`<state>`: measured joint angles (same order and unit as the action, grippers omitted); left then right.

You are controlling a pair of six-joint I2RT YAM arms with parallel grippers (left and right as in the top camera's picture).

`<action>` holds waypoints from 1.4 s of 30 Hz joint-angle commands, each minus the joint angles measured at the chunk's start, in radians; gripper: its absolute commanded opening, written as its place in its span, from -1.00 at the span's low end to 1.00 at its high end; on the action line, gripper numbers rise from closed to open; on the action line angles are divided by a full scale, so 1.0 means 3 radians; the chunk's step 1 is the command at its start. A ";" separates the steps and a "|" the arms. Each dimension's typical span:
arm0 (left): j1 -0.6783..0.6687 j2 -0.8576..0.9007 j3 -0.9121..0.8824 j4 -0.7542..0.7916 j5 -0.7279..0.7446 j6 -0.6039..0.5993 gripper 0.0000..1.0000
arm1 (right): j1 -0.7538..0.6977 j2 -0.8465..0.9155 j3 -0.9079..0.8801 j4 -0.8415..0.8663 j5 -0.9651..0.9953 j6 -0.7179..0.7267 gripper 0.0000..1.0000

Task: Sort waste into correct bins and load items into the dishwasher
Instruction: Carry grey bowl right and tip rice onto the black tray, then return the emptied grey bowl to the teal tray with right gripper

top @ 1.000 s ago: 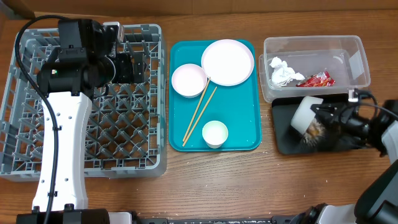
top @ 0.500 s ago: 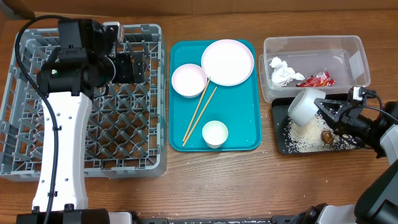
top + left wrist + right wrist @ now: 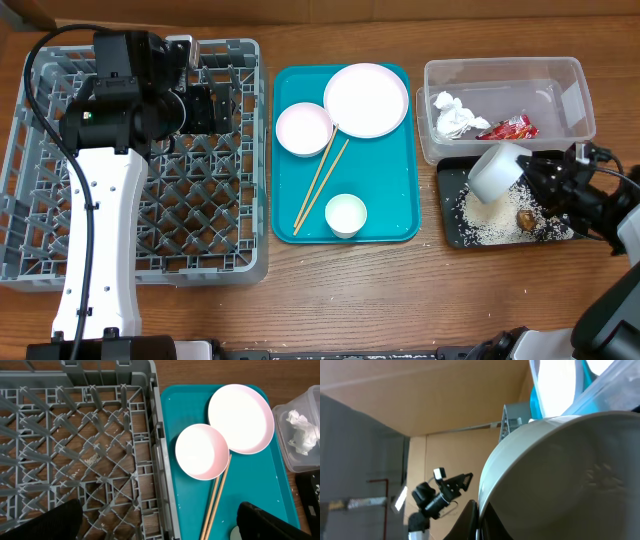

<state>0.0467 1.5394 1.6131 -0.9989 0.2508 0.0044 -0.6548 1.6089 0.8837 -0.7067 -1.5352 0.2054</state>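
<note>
My right gripper [image 3: 540, 178] is shut on the rim of a white bowl [image 3: 497, 171], tipped on its side above the black tray [image 3: 449, 232]; the bowl fills the right wrist view [image 3: 560, 485]. Rice grains [image 3: 485, 213] and a brown food lump [image 3: 525, 217] lie in the black tray. The clear tub [image 3: 575, 95] holds a white tissue [image 3: 453, 114] and a red wrapper [image 3: 511, 128]. My left gripper [image 3: 160, 522] hangs open over the grey dish rack [image 3: 40, 170], by its right wall. The plate [image 3: 365, 98], a small bowl [image 3: 303, 128], chopsticks [image 3: 322, 183] and another small bowl [image 3: 346, 214] sit on the teal tray [image 3: 400, 215].
The teal tray lies between the rack and the two bins. Bare wooden table [image 3: 350, 300] runs along the front. A few rice grains lie on the rack floor in the left wrist view [image 3: 91, 460].
The right gripper poured out the tipped bowl above the black tray, leaving rice and the brown lump in the tray. The left arm has not moved.
</note>
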 commanded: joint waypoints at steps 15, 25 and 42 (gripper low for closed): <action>0.0009 0.0011 0.0080 0.0008 0.0028 0.0050 1.00 | 0.0262 -0.0304 0.0013 0.0106 0.0328 -0.0187 -0.92; 0.0009 0.0011 0.0080 0.0008 0.0028 0.0050 1.00 | 0.1595 -0.0787 0.0968 -0.0572 0.2328 -0.0006 -0.92; 0.0009 0.0011 0.0080 0.0008 0.0028 0.0050 1.00 | 0.3774 0.0276 0.1322 0.0095 0.5065 0.0337 -0.92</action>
<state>0.0467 1.5394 1.6131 -0.9985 0.2508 0.0044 0.4683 1.6318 1.2686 -0.6952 -0.1444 0.2996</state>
